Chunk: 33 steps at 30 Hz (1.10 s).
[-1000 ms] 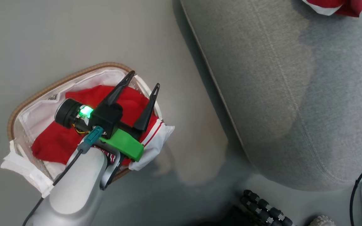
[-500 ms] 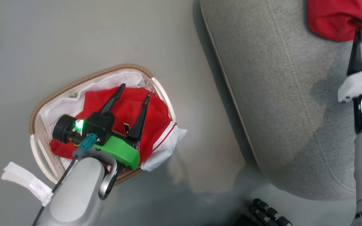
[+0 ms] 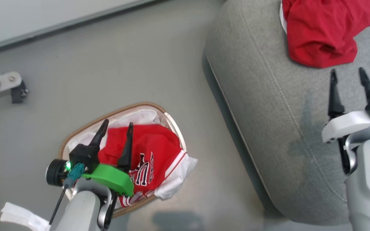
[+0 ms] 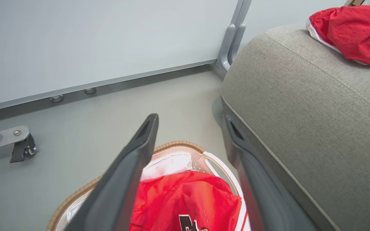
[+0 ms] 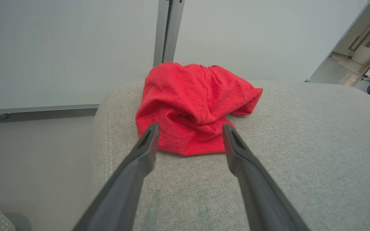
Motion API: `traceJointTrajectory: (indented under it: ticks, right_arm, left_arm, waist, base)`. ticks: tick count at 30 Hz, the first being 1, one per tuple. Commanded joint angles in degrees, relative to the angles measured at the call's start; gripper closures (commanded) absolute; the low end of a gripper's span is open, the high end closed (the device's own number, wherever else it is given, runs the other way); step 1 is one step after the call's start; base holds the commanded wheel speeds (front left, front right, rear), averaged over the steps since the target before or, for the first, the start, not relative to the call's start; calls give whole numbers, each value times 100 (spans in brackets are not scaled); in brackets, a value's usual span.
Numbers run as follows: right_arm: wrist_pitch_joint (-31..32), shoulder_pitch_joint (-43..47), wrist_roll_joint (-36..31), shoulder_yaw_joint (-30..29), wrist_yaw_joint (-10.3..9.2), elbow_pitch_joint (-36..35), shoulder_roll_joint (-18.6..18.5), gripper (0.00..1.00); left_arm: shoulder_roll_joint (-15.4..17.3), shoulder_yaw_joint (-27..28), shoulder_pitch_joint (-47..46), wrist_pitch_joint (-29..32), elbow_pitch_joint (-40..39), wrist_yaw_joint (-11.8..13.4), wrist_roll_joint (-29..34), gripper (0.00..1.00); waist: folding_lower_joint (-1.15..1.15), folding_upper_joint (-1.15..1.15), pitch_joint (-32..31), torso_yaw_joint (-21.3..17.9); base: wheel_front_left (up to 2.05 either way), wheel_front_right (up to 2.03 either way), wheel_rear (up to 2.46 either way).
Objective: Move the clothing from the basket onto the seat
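My right gripper (image 3: 347,71) has drawn back from the red garment (image 3: 320,35) lying on the grey seat (image 3: 262,80); its fingers stand wide apart, empty. My left gripper (image 3: 117,124), also spread wide and holding nothing, hovers over the basket (image 3: 85,123) on the floor (image 3: 108,64), where a lettered red jersey (image 3: 153,150) remains. I judge one piece delivered, one left to grab.
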Motion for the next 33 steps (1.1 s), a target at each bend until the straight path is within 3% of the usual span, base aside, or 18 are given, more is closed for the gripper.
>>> traceJointTrajectory:
  ticks: [1,18,33]
  right_arm:
    - [-14,150,113,99,-8,-60,29,0]
    - [-14,828,1159,1326,-8,-135,207,0]
    - [-14,1381,1389,1760,-8,53,209,0]
  left_arm:
    - [-28,116,154,5,21,-21,56,0]
    - [-314,1319,716,4,228,-23,321,0]
    - [-358,1567,1413,4,217,-18,184,0]
  waist:
    - [0,0,-520,321]
    - [0,0,-1310,1180]
    - [0,0,-1892,1304]
  base:
    - [0,0,0]
    - [0,0,0]
    - [0,0,0]
